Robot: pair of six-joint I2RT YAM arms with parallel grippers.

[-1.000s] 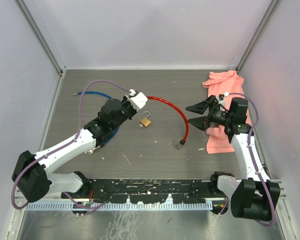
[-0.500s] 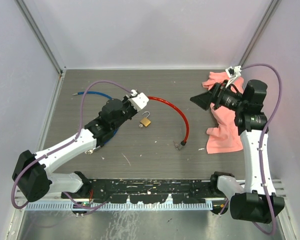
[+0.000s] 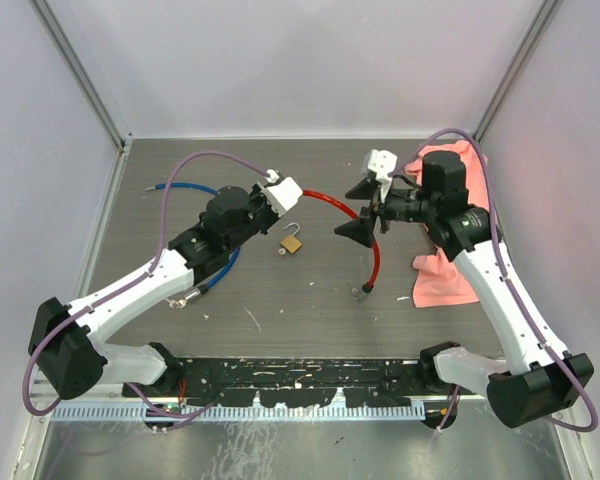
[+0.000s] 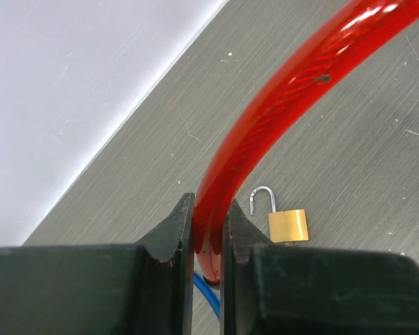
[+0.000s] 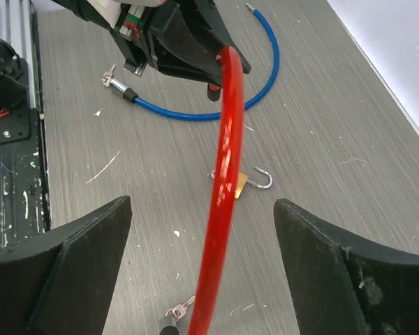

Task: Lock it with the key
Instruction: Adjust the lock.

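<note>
Top external view: left gripper (image 3: 286, 194) near the middle of the worktop (image 3: 280, 310), jaws clamped on one end of the red cable (image 3: 371, 240); the cable arcs toward the right edge, then bends toward the near edge, ending in a small metal fitting (image 3: 359, 291); right gripper (image 3: 358, 208) with jaws wide apart, straddling the arc; brass padlock (image 3: 292, 243) flat on the worktop just near-side of the left gripper, apart from both grippers; blue cable (image 3: 185, 186) toward the left edge; pink cloth (image 3: 445, 280) along the right edge.

Left wrist view: both jaws pressed against the red cable; padlock beyond them, shackle swung open; blue cable visible below the jaws.

Right wrist view: jaws spread, the red cable running between them without visible contact; open padlock on the worktop beneath the cable.
</note>
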